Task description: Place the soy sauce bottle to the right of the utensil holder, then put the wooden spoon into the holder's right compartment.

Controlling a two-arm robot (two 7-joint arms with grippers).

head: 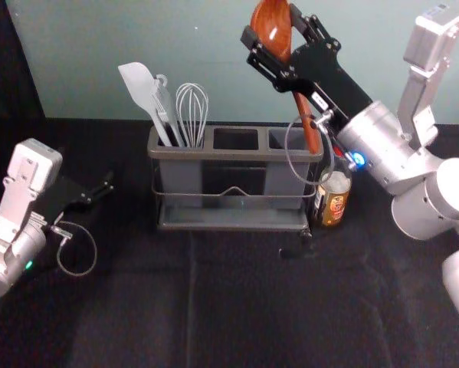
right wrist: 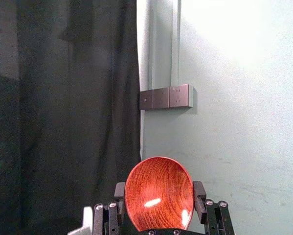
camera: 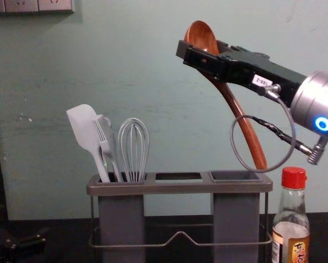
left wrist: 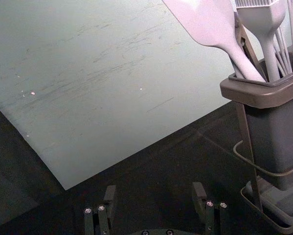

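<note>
Black, on the parked left gripper (left wrist: 154,188) at near left: fingers wide apart. Right of the utensil holder (camera: 177,187), soy sauce bottle (camera: 291,230) upright. Looks like the spoon step now: wooden spoon (camera: 201,36) slanting above the right compartment (camera: 236,216), head pinched in the right gripper (right wrist: 159,187). Needs handle alignment, then lowering.

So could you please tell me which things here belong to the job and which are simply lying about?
For the job:
utensil holder
wooden spoon, in the right gripper above it

Just there:
soy sauce bottle
spatula, brush and whisk, in the holder's left compartment
left gripper, idle at left
</note>
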